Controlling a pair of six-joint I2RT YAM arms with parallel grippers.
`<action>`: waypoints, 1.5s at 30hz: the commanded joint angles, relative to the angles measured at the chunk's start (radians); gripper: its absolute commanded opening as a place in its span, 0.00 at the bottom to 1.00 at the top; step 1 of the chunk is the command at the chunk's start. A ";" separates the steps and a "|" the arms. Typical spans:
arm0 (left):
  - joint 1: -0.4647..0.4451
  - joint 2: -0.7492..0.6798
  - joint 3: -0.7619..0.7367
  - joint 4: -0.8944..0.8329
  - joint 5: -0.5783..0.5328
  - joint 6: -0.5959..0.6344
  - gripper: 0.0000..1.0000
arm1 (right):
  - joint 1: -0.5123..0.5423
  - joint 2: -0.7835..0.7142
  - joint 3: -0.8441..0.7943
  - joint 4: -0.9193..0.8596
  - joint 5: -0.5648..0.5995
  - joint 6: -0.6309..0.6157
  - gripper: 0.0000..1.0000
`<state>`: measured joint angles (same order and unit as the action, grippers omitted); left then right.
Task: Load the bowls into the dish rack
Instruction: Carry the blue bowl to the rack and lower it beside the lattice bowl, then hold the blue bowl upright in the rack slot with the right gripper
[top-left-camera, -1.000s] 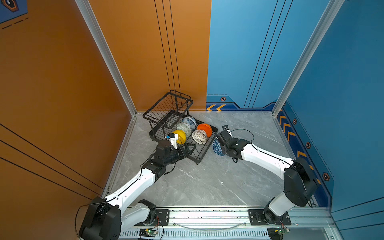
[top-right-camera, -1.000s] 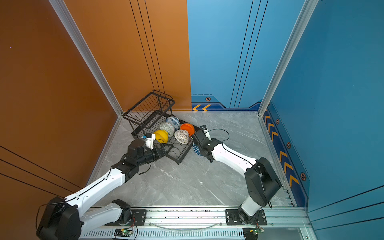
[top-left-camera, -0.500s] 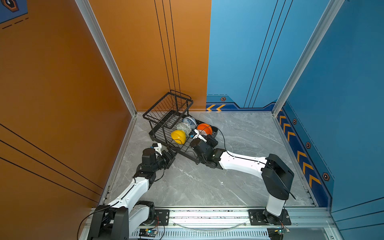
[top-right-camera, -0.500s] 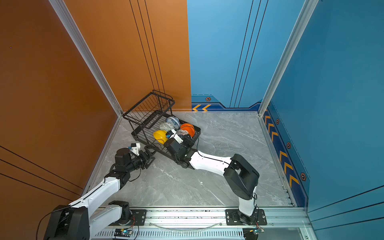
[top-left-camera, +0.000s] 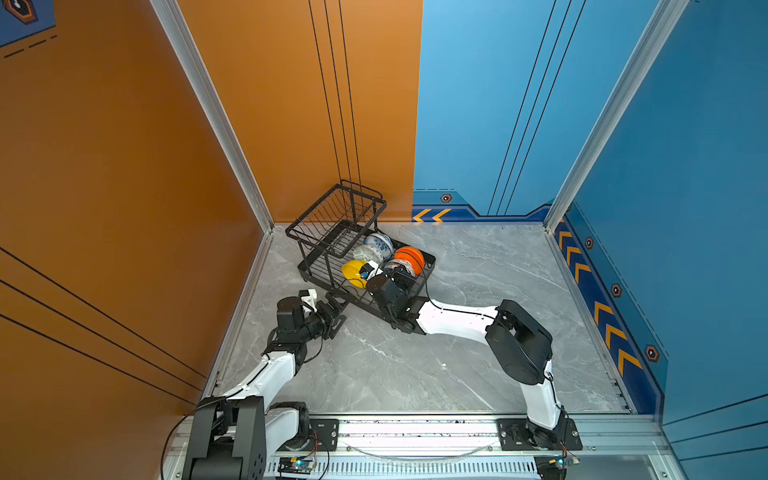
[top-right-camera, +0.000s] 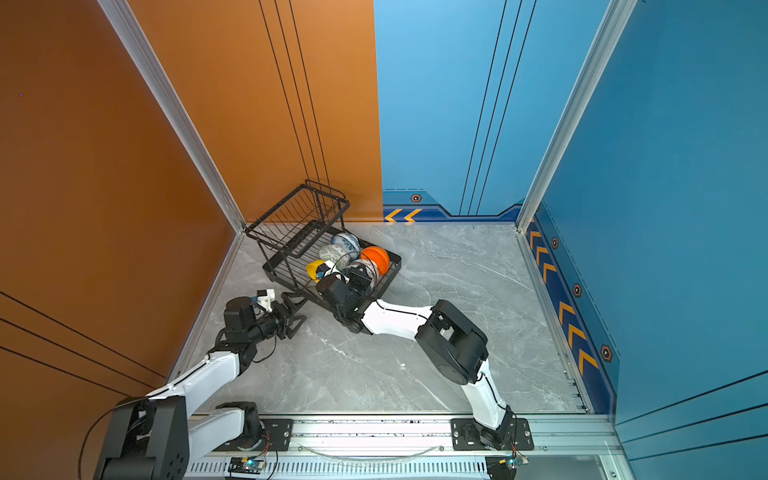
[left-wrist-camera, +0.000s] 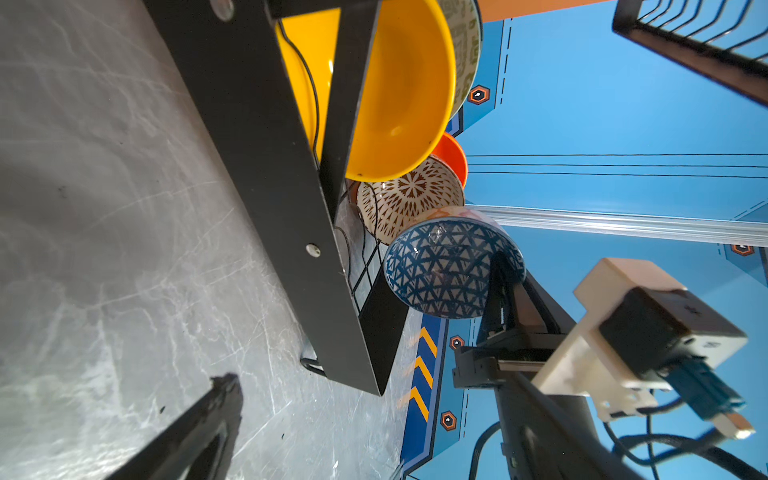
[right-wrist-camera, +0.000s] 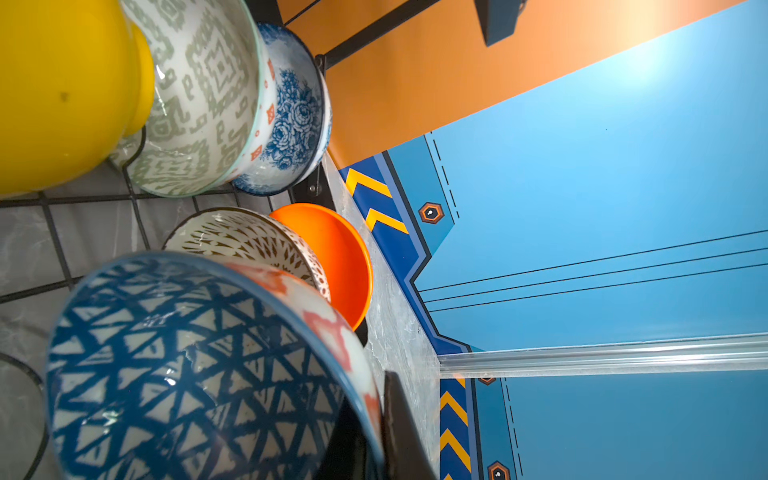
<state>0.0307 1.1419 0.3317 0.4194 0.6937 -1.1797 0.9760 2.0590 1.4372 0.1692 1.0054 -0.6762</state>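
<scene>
Right gripper (top-left-camera: 394, 277) clamps blue bowl (right-wrist-camera: 187, 374) rim over rack (left-wrist-camera: 257, 166) tray, beside lattice bowl (right-wrist-camera: 249, 241). Left gripper (top-left-camera: 341, 309) open, beside rack.

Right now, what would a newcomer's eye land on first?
The black rack at the far left, crammed with bright bowls standing on edge, with the yellow bowl and orange bowl loudest. The right tool is shut on the blue bowl at the rack's near end. The left tool gapes open beside the rack's near corner.
</scene>
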 joint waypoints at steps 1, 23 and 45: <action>0.008 0.026 0.030 0.041 0.032 -0.003 0.98 | -0.012 0.045 0.036 0.103 -0.005 -0.055 0.00; 0.005 0.188 0.143 0.042 0.054 -0.002 0.98 | -0.043 0.138 0.000 0.289 -0.073 -0.197 0.00; -0.037 0.218 0.172 0.042 0.025 -0.005 0.98 | -0.019 0.126 -0.128 0.322 -0.071 -0.167 0.00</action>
<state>-0.0013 1.3563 0.4870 0.4564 0.7319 -1.1801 0.9501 2.1811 1.3552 0.5667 0.9463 -0.8635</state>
